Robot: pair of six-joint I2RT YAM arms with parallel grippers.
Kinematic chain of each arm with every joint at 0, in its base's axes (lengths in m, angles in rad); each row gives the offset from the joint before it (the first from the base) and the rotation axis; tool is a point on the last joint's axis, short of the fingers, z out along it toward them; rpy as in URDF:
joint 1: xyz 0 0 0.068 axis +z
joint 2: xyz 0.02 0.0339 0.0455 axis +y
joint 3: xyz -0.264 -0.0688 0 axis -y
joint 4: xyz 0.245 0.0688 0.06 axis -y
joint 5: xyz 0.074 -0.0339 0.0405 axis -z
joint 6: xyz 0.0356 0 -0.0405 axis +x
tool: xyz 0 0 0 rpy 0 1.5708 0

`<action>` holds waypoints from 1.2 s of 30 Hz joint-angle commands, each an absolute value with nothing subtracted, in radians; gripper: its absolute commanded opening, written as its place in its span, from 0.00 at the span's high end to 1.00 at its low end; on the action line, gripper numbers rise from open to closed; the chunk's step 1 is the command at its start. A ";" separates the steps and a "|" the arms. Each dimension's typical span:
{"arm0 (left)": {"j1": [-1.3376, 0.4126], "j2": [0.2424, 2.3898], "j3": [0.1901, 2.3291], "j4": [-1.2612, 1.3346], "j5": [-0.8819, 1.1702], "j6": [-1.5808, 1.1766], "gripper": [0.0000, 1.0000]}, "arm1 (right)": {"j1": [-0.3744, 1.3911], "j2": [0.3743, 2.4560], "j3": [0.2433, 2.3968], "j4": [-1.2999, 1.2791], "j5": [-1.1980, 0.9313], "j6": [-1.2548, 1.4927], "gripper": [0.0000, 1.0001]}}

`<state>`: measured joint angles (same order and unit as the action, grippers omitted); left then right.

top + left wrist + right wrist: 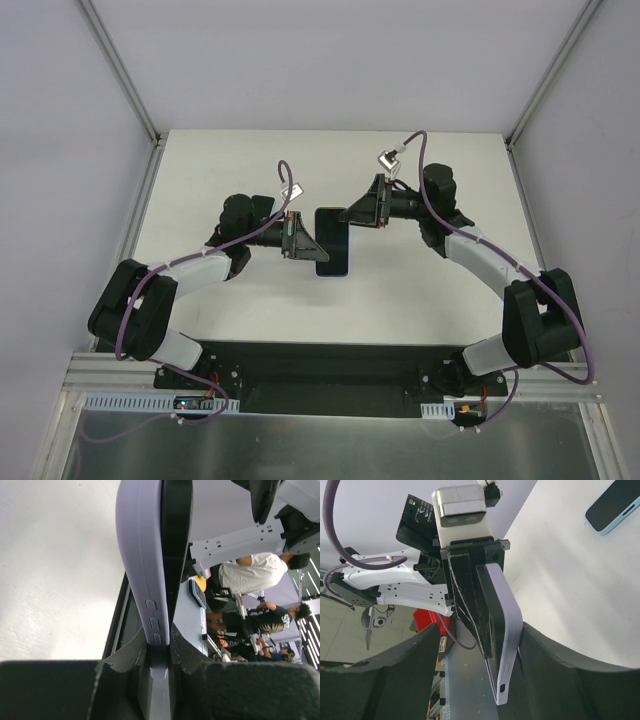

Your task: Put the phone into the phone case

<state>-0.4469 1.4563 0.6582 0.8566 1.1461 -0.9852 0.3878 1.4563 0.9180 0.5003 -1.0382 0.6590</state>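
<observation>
The black slab-shaped phone (176, 545) is pinched together with the lavender soft-plastic phone case (140, 555) between the closed-down fingers (120, 665) of the left gripper (159, 635). They clamp one end of the pair while the rest juts out beyond their tips, case side toward the white table (50, 570). That free end reaches in between the spread fingers (395, 680) of the right gripper (481, 630), which hold nothing. The phone looks proud of the case rather than flush, so seating seems unfinished; next, the right fingers should probably close across the free end and press phone into case.
</observation>
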 commanded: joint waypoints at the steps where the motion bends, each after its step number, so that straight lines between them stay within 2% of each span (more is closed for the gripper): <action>1: -0.466 1.413 0.664 0.968 1.253 -0.986 1.00 | 0.387 1.460 0.982 0.515 -1.077 0.626 0.36; 4: -0.466 1.410 0.666 0.959 1.264 -0.982 1.00 | 0.388 1.448 0.985 0.514 -1.083 0.618 0.44; 7: -0.466 1.413 0.669 0.931 1.259 -0.966 1.00 | 0.388 1.442 0.985 0.515 -1.088 0.618 0.59; 8: -0.466 1.414 0.669 0.931 1.259 -0.966 0.99 | 0.388 1.442 0.982 0.515 -1.088 0.617 0.70; 10: -0.466 1.413 0.669 0.930 1.258 -0.963 0.96 | 0.390 1.439 0.980 0.515 -1.097 0.618 0.80; 11: -0.466 1.407 0.670 0.927 1.258 -0.963 0.89 | 0.388 1.439 0.980 0.514 -1.101 0.618 0.88; 15: -0.466 1.394 0.699 0.855 1.243 -0.919 0.67 | 0.390 1.427 0.974 0.514 -1.120 0.614 0.96; 17: -0.466 1.394 0.715 0.825 1.236 -0.910 0.65 | 0.394 1.414 0.968 0.515 -1.126 0.604 0.98; 21: -0.466 1.405 0.750 0.818 1.226 -0.914 0.60 | 0.394 1.396 0.950 0.502 -1.123 0.588 0.99; 24: -0.465 1.420 0.759 0.815 1.216 -0.917 0.52 | 0.396 1.397 0.948 0.499 -1.127 0.591 0.99; 26: -0.465 1.430 0.758 0.819 1.204 -0.922 0.51 | 0.399 1.396 0.948 0.497 -1.132 0.591 0.98; 27: -0.465 1.433 0.758 0.827 1.200 -0.926 0.54 | 0.399 1.397 0.948 0.499 -1.135 0.595 0.98; 28: -0.465 1.439 0.758 0.836 1.197 -0.933 0.71 | 0.399 1.396 0.948 0.497 -1.135 0.598 0.95; 30: -0.465 1.440 0.758 0.844 1.190 -0.936 0.82 | 0.399 1.394 0.948 0.497 -1.134 0.617 0.87; 31: -0.465 1.445 0.759 0.841 1.189 -0.934 0.85 | 0.397 1.388 0.950 0.495 -1.128 0.624 0.79; 34: -0.463 1.448 0.759 0.825 1.187 -0.920 0.90 | 0.396 1.376 0.950 0.497 -1.100 0.675 0.66; 36: -0.463 1.448 0.764 0.783 1.180 -0.888 0.92 | 0.387 1.379 0.953 0.499 -1.083 0.707 0.64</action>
<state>-0.4587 1.4467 0.7300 0.7959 1.1954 -0.9428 0.3908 1.4410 0.9367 0.4503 -1.0878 0.6258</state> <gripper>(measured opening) 0.156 0.344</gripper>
